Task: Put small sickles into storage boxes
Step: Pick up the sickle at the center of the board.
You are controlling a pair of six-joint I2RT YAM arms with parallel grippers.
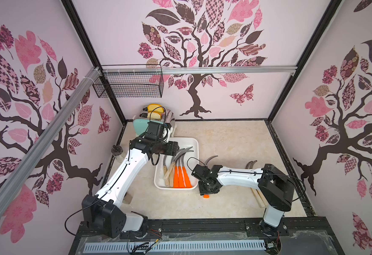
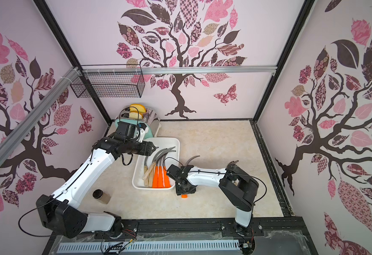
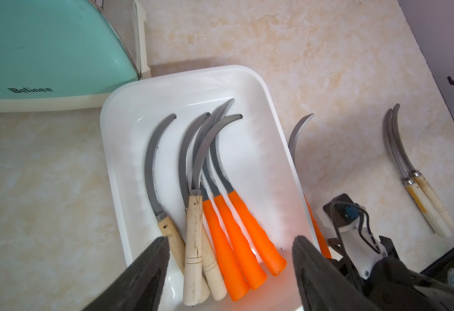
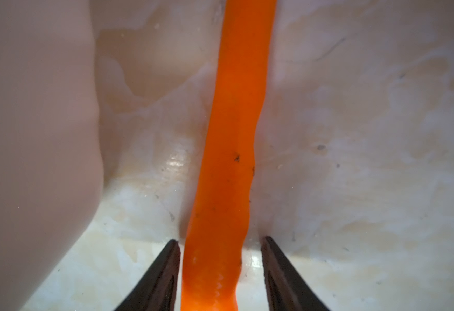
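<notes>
The white storage box holds several small sickles, some with orange handles and some with wooden ones, blades pointing to the back. My left gripper hovers open above their handles. One more orange-handled sickle lies on the table just right of the box. My right gripper points down over its handle, open, one finger on each side with a gap. Two wooden-handled sickles lie further right, partly under the right arm.
A mint toaster with bread stands behind the box. A small dark-lidded jar sits by the left arm. A black wire basket hangs on the back rail. The box's outer wall is close beside the right gripper.
</notes>
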